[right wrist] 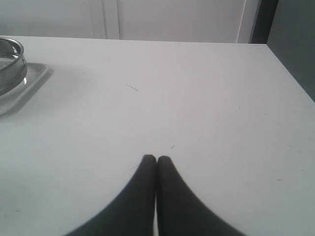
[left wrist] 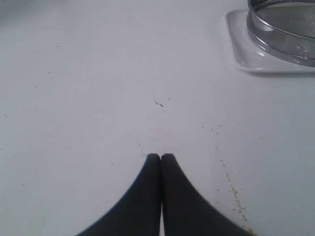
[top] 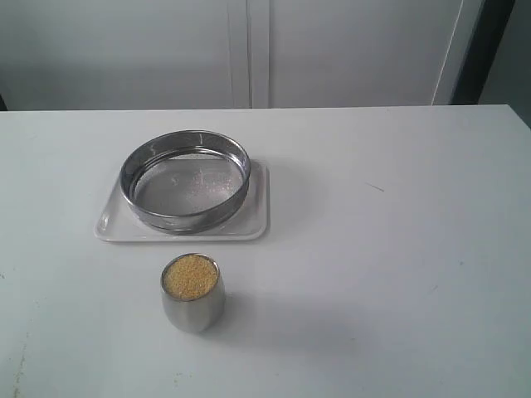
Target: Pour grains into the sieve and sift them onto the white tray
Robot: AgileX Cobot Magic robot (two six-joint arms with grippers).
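Note:
The steel sieve [top: 185,179] rests on the white tray [top: 255,222] on the table, left of centre. In front of it stands a small rounded steel cup [top: 192,305] filled to the brim with golden-yellow grains [top: 190,276]. Neither arm shows in the exterior view. My left gripper [left wrist: 161,157] is shut with nothing in it, over bare table, with the tray corner [left wrist: 241,49] and sieve wall [left wrist: 275,34] off to one side. Over bare table too, my right gripper [right wrist: 157,158] is shut and empty; the sieve [right wrist: 11,66] and tray [right wrist: 29,81] lie far from it.
The white table [top: 373,249] stretches to the right of the cup and tray. A few scratches and brownish stains mark the surface near the left gripper. White cabinet doors [top: 249,50] stand behind the table's far edge.

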